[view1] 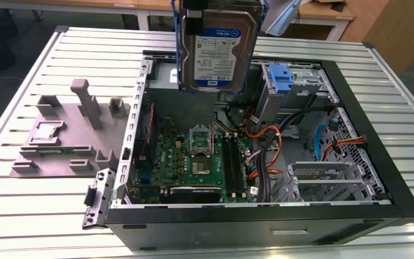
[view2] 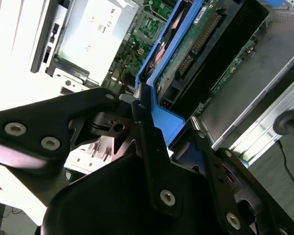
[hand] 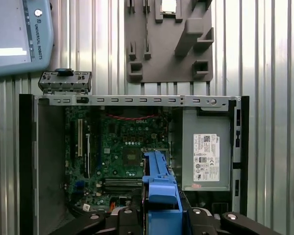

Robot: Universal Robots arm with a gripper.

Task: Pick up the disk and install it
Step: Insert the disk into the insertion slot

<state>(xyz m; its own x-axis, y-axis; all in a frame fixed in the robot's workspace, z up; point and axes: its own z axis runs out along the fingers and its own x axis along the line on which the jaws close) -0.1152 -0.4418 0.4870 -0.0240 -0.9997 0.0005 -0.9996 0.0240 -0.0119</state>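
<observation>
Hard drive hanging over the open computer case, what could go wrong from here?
1. The gripper seems to clamp the hard drive by its blue plastic rails; a slip would likely drop it onto the motherboard below.
2. Loose orange and black cables lie beside the drive cage; the drive could snag them going in.

In my second wrist view, table blown out white. Exterior view evenly bright; case interior shadowed. Glare streaks on slats.
</observation>
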